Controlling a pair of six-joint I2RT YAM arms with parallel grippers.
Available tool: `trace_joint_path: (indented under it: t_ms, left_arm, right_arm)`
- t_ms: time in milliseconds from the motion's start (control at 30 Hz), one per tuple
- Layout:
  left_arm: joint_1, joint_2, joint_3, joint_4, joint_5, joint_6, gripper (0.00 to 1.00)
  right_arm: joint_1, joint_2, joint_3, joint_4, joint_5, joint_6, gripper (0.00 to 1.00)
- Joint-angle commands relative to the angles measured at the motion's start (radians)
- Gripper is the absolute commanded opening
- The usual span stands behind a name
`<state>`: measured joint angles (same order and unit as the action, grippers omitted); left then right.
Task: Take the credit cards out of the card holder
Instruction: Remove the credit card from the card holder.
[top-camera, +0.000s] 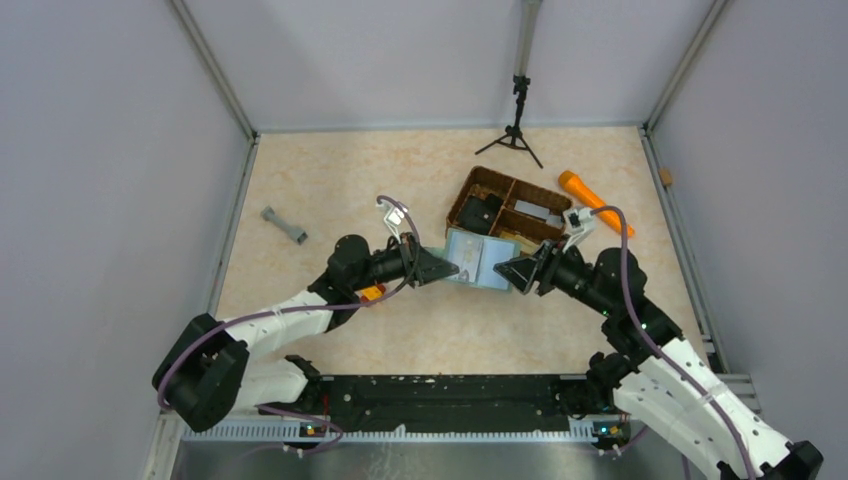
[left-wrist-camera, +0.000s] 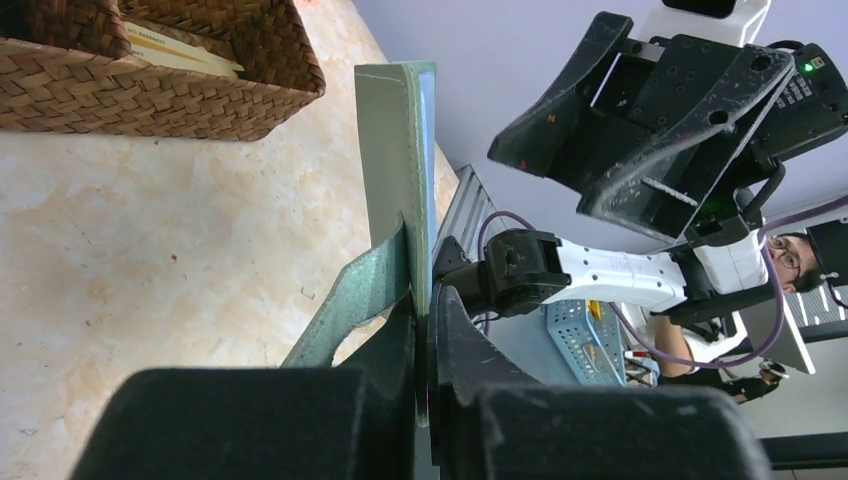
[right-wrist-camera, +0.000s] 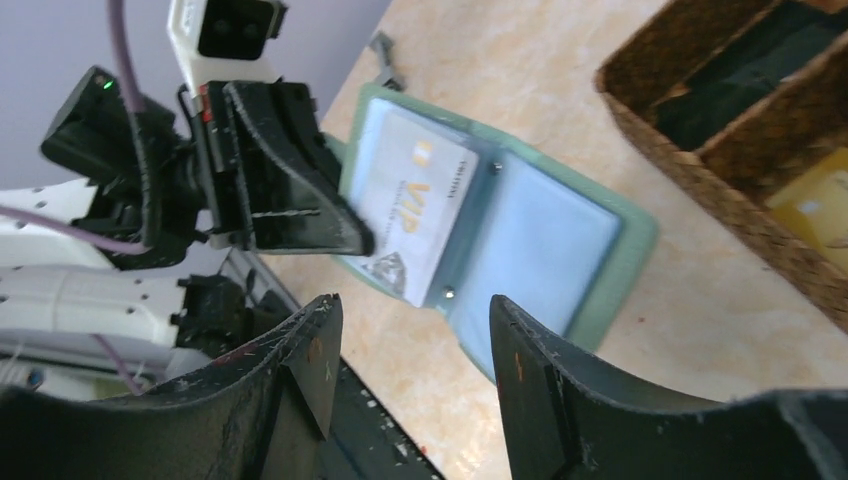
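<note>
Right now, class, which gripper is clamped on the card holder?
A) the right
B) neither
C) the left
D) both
C: the left gripper is shut on an edge of the card holder, while the right gripper stands open.

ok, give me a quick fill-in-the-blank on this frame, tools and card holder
1. The left tool is ____ on the edge of the card holder.
2. The right tool has its jaws ____.
3. The card showing in the unfolded holder reads ____.
4. The torch to the right of the basket is ____ in colour.

Missing words: shut; open; VIP; orange.
</note>
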<state>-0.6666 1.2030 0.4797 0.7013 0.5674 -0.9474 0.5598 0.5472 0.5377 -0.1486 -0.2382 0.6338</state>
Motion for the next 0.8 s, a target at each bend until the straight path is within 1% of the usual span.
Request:
trace_joint_path:
  t_ms: [0, 133, 267, 300, 367, 500, 567, 700, 767]
  left_arm:
    - [0.001, -0.017, -0.004, 0.122, 0.014, -0.038, 0.00]
    - [0.001, 0.037, -0.016, 0.307, 0.095, -0.130, 0.00]
    - [0.001, 0.084, -0.028, 0.466, 0.147, -0.212, 0.00]
    - [0.000, 0.095, -0.029, 0.504, 0.162, -0.229, 0.00]
    - [0.000, 0.110, -0.025, 0.562, 0.181, -0.259, 0.00]
    - [0.001, 0.120, -0.023, 0.573, 0.186, -0.267, 0.00]
    - [0.000, 0.122, -0.021, 0.568, 0.186, -0.262, 0.00]
    - [0.001, 0.125, -0.024, 0.569, 0.184, -0.262, 0.00]
    - [0.001, 0.128, -0.025, 0.579, 0.183, -0.266, 0.00]
  right_arm:
    - [-0.008, 0.088, 0.017, 0.178, -0.224, 0.043, 0.55]
    - [-0.008, 0.165, 0.005, 0.215, -0.242, 0.073, 0.52]
    - [-0.008, 0.174, -0.040, 0.314, -0.262, 0.140, 0.46]
    - [-0.008, 0.172, -0.053, 0.340, -0.269, 0.159, 0.43]
    - [-0.007, 0.171, -0.067, 0.402, -0.292, 0.196, 0.36]
    - [-0.008, 0.153, -0.111, 0.550, -0.337, 0.271, 0.17]
    - [-0.008, 0.133, -0.138, 0.616, -0.337, 0.305, 0.15]
    - [-0.008, 0.106, -0.157, 0.660, -0.335, 0.327, 0.15]
    - [-0.008, 0.100, -0.163, 0.674, -0.337, 0.336, 0.09]
